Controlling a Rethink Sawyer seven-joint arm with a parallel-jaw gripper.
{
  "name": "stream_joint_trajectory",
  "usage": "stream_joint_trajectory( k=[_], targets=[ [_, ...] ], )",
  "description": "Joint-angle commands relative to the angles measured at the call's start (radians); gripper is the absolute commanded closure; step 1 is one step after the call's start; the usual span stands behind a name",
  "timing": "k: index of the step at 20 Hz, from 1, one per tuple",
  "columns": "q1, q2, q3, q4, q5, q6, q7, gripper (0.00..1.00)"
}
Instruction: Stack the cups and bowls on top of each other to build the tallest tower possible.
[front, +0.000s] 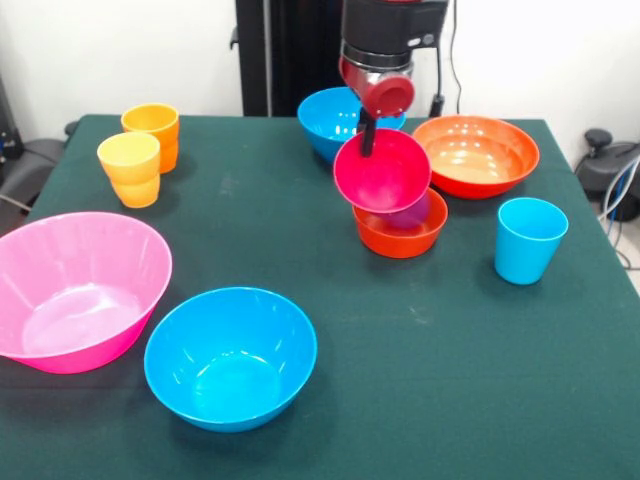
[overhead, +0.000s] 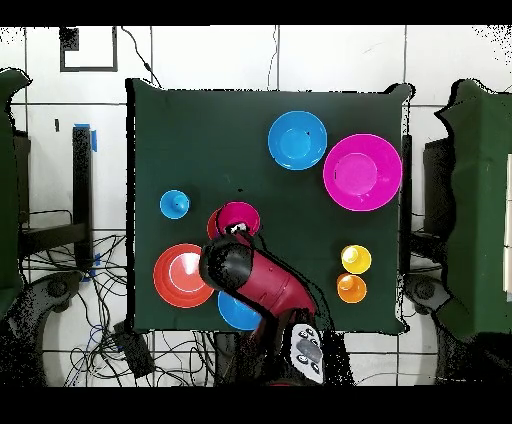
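My gripper (front: 368, 140) comes down from the top and is shut on the far rim of the small crimson bowl (front: 385, 175), which tilts toward the camera. Under it stands the small orange bowl (front: 400, 238) with the purple tumbler (front: 418, 212) inside, only a sliver of it showing. Whether the crimson bowl rests on the tumbler I cannot tell. In the overhead view the crimson bowl (overhead: 240, 217) covers most of the orange bowl (overhead: 212, 226), with the gripper (overhead: 236, 231) at its edge. The light blue tumbler (front: 528, 240) stands apart to the right.
The wide orange bowl (front: 477, 155) and one blue bowl (front: 325, 115) sit just behind the pile. The other blue bowl (front: 230, 357) and the huge pink bowl (front: 75, 290) are at the front left. The yellow tumbler (front: 130, 168) and the orange tumbler (front: 152, 125) stand at the far left.
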Motion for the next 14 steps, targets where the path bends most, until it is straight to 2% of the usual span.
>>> stream_joint_trajectory(
  k=[1,8,14],
  targets=[
    [0.048,0.031,0.011,-0.057,0.088,0.117,0.233,1.0],
    [0.072,0.04,-0.006,-0.062,0.122,0.123,0.217,1.0],
    [0.063,0.036,0.006,-0.048,0.139,0.117,0.204,1.0]
  ],
)
